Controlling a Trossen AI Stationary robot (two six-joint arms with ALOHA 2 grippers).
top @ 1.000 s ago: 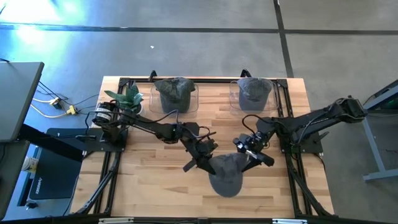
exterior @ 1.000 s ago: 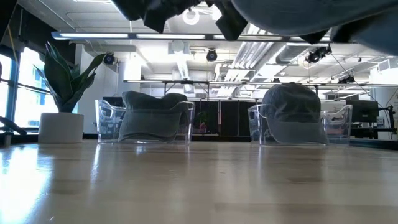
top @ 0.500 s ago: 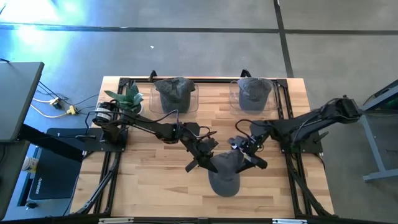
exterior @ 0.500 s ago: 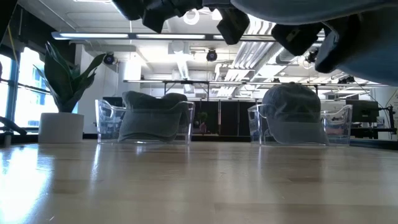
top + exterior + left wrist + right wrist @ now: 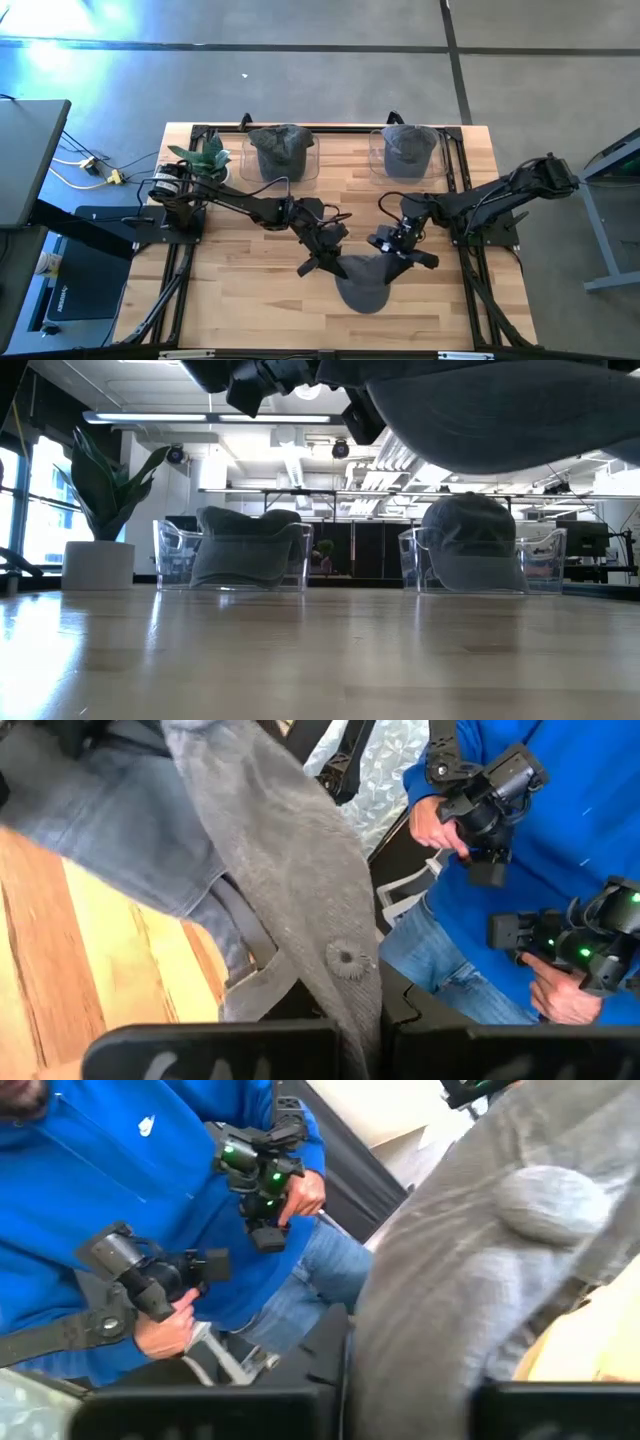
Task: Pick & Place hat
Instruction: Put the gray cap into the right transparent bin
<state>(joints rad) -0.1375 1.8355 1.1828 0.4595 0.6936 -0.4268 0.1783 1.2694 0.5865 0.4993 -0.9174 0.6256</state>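
A grey hat (image 5: 365, 282) hangs between my two grippers over the near middle of the table. Its brim (image 5: 361, 298) points toward the near edge. In the low view its underside (image 5: 500, 415) fills the top of the picture, clear of the wooden table (image 5: 320, 650). My left gripper (image 5: 328, 262) is shut on the hat's left side. My right gripper (image 5: 398, 252) is closing on its right side. Each wrist view shows grey cloth (image 5: 300, 870) (image 5: 470, 1260) running up from between that arm's own fingers. My left gripper pinches a fold of the crown's cloth (image 5: 362, 1010) on the hat's left side between its two fingers, coming nearly level from the table's left. The hat is lifted clear of the table. My right gripper is closing on the crown's cloth (image 5: 405, 1365) on the hat's right side between its two fingers, coming nearly level from the table's right. The hat hangs between the two grippers, clear of the table.
Two clear bins (image 5: 283, 152) (image 5: 408, 150) stand at the far edge, each with a grey hat in it. A potted plant (image 5: 205, 157) is at the far left. A person in blue (image 5: 120, 1170) holding hand controllers stands beyond the near edge.
My right gripper has moved a little down and toward the near edge onto the hat's right side and is closing on it. The hat now sags lower between the two grippers. My left gripper has kept its hold.
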